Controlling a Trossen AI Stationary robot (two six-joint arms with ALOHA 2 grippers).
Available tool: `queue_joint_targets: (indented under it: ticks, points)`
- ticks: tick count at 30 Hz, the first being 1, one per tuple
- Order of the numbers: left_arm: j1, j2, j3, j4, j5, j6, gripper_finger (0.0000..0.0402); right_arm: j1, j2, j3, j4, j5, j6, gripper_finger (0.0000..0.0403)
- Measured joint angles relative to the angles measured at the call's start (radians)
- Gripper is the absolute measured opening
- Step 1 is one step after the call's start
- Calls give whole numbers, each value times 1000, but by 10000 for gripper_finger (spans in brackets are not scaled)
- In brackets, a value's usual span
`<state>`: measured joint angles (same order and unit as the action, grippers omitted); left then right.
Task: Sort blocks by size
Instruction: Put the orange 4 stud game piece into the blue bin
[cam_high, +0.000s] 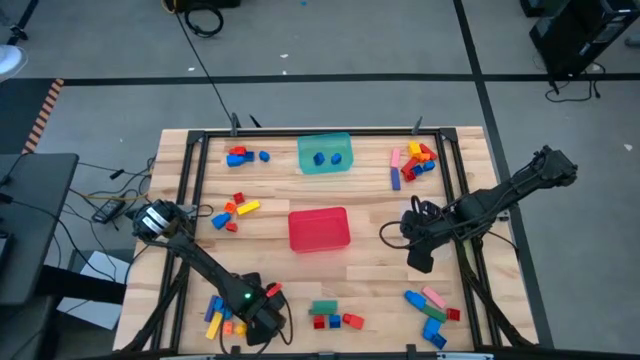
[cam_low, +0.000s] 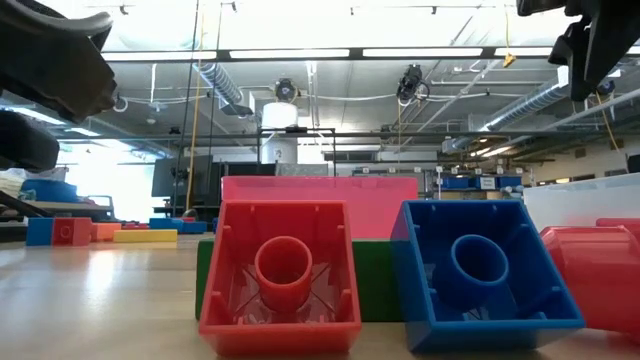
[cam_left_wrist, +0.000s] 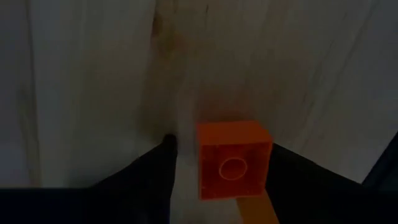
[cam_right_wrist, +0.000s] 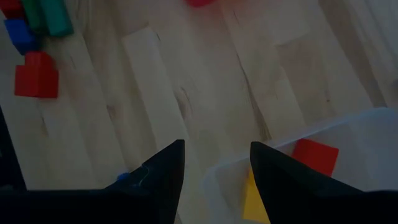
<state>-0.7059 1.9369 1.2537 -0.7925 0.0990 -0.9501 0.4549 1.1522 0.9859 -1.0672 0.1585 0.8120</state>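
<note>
Right up against the low camera, a red block (cam_low: 280, 275) and a blue block (cam_low: 478, 272) are lying on their sides with a green one (cam_low: 375, 280) tucked behind them.

The left gripper (cam_high: 262, 318) is working down at the near left of the table (cam_high: 370, 262), and its wrist view shows the fingers spread on either side of a small orange block (cam_left_wrist: 233, 158), not closed on it yet. So I'd say we're mid-pick on that cube. Next it's going to need to squeeze squarely on the sides, lift clear of the neighbouring pile (cam_high: 220, 315), and carry it to whichever tub takes small ones. Probably the teal tub (cam_high: 325, 153), which is already holding two little blue cubes, but that's a guess.

The right gripper (cam_high: 424, 255) is hanging open and empty right of the red tub (cam_high: 319, 229), just waiting. Other block clusters are sitting near all four corners.
</note>
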Motion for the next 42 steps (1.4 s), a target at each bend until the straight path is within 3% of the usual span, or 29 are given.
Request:
queue_joint_targets:
  ticks: [9,19,24,29,35,42]
  points:
    - [12,8,1,-17,-9,-1,137,0,-3,0,-3,0,-40,197]
    - [111,-11,-4,-36,25,-30,137,-2,-3,0,-11,36,-58,195]
    - [193,-33,-5,-38,-4,-30,137,-4,-23,0,-36,52,-144,181]
    - [272,-122,-5,-43,-41,-16,137,-51,-129,-18,-13,60,-273,160]
    - [388,-279,-4,-59,-152,68,137,-163,-332,-132,102,48,-368,154]
    - [665,-401,-3,-58,-198,304,137,-293,-469,-285,255,27,-361,153]
